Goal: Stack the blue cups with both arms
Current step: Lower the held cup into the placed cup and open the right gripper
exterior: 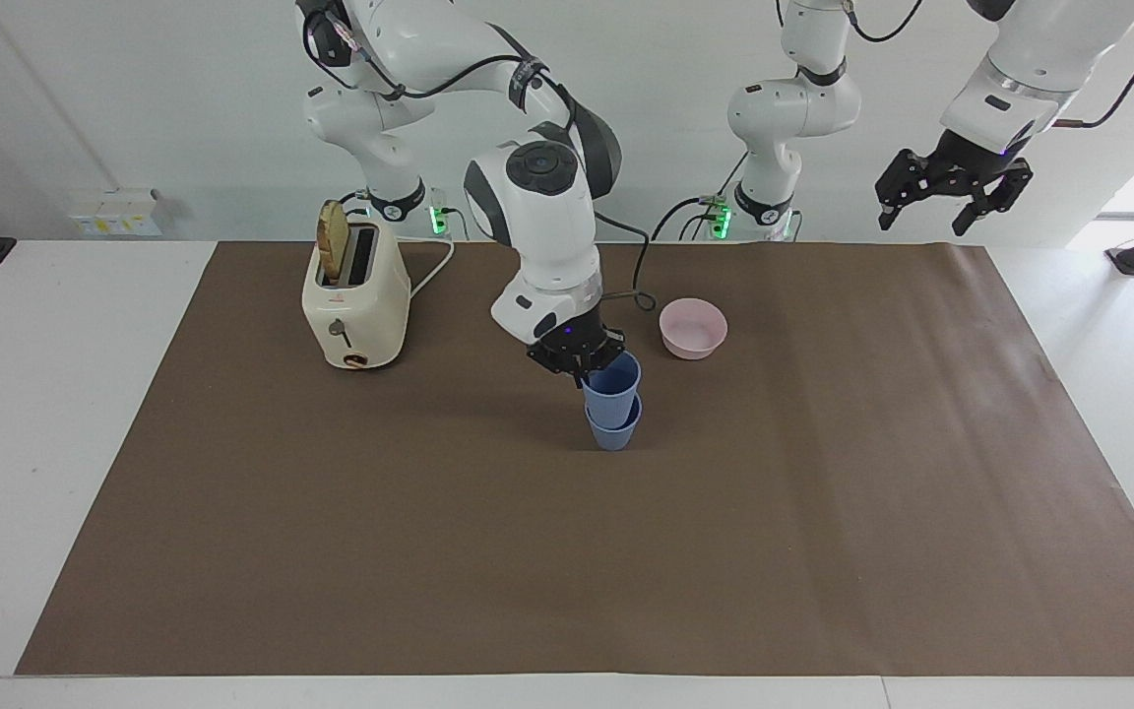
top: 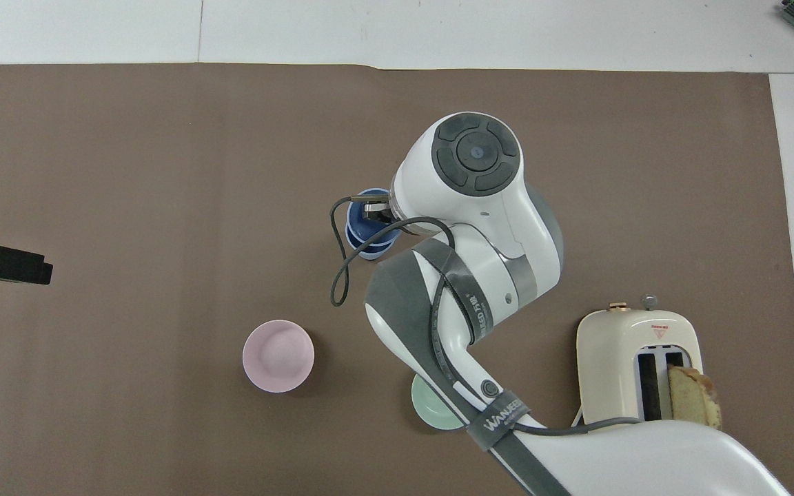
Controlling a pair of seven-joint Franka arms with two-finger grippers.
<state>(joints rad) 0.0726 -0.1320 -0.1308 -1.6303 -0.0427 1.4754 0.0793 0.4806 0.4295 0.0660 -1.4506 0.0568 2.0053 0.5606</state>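
Note:
Two blue cups stand in the middle of the brown mat. The upper cup (exterior: 612,378) sits nested partway in the lower cup (exterior: 614,433), which rests on the mat. From overhead the upper cup (top: 358,219) and the lower cup's rim (top: 368,252) show beside the arm. My right gripper (exterior: 582,360) is shut on the upper cup's rim, on the side nearer to the toaster. My left gripper (exterior: 924,217) hangs open and empty, high over the mat's edge at the left arm's end; it also shows in the overhead view (top: 4,262). The left arm waits.
A cream toaster (exterior: 355,295) with a bread slice in it stands toward the right arm's end. A pale pink bowl (exterior: 693,328) sits beside the cups, nearer to the robots. A mint-green bowl (top: 430,411) lies partly under the right arm.

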